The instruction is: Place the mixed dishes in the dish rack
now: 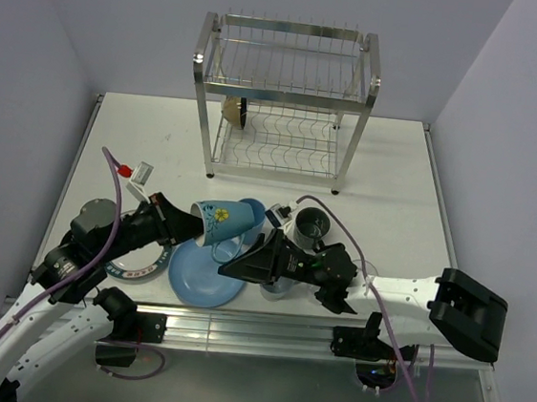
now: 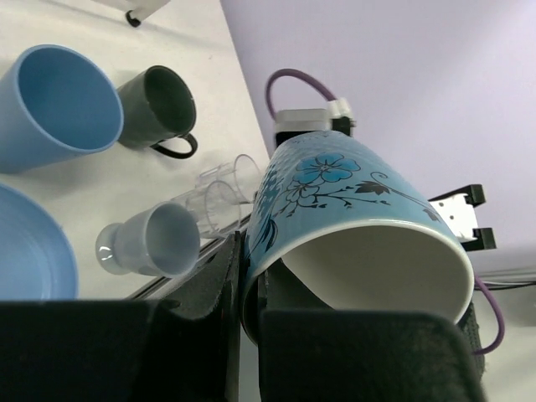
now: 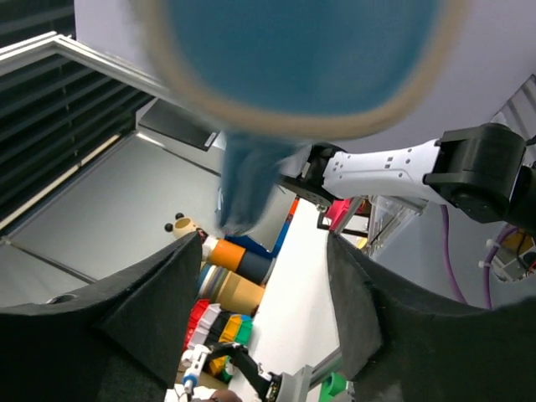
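Observation:
My left gripper (image 1: 182,223) is shut on the rim of the pale blue mug (image 1: 226,221) with the flower print and holds it tilted above the blue plate (image 1: 205,273). The left wrist view shows one finger inside the mug (image 2: 352,218) and one outside. My right gripper (image 1: 238,267) is open and empty above the plate, under the mug; the mug's base (image 3: 301,50) is a blur above it. The blue tumbler (image 2: 54,105), the dark mug (image 2: 163,105) and two clear glasses (image 2: 226,188) lie behind. The dish rack (image 1: 284,97) holds the cream cup (image 1: 237,111). The black bowl is out of view.
The white plate with the dark patterned rim (image 1: 137,266) lies partly under my left arm. A small white and red object (image 1: 135,173) sits on my left gripper. The table's front rail (image 1: 255,332) runs close below both arms.

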You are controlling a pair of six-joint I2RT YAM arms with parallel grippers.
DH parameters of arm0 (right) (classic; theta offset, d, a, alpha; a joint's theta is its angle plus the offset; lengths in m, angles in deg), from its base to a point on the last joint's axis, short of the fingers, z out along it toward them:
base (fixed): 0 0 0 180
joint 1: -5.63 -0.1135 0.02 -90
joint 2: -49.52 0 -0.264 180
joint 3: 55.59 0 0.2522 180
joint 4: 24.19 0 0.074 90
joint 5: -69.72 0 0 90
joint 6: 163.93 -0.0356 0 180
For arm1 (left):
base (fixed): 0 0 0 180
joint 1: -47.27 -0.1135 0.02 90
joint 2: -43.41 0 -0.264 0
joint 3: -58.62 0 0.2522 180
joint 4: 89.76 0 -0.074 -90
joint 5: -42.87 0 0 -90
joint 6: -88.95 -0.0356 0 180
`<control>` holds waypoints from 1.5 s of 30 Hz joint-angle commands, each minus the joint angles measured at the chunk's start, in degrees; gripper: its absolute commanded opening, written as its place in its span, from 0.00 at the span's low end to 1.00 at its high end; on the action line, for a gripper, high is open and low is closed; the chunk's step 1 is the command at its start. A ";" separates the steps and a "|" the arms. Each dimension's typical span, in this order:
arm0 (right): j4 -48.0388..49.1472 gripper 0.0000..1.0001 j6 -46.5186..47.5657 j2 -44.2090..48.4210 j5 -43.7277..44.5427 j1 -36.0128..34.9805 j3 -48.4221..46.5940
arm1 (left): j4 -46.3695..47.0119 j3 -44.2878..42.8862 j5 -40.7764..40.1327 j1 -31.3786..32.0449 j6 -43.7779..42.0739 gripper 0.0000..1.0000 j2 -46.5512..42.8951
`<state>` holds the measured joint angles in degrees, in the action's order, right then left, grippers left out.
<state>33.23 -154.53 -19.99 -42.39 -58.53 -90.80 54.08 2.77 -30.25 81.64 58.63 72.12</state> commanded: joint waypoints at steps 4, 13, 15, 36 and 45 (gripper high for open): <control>15.21 0.57 -2.37 -5.62 3.12 -0.88 -3.59 | 9.65 1.04 2.63 0.17 3.16 0.00 -2.69; 22.86 0.50 -3.34 -9.67 6.37 -2.72 -5.09 | 7.36 0.78 1.31 0.17 2.02 0.00 -3.84; 23.39 0.49 -3.08 -9.32 6.99 -2.81 -4.83 | 7.36 1.13 1.31 0.17 2.11 0.00 -4.19; 9.86 0.63 4.13 4.12 7.52 -4.75 -4.12 | 3.94 -3.18 -1.33 0.17 -0.70 0.00 -3.14; 8.36 0.62 4.66 2.64 7.26 -4.83 -7.11 | 7.36 -0.63 1.22 0.17 1.75 0.00 -4.54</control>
<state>36.31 -150.73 -16.45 -35.76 -63.04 -94.83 54.59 2.64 -31.10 81.64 59.46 68.67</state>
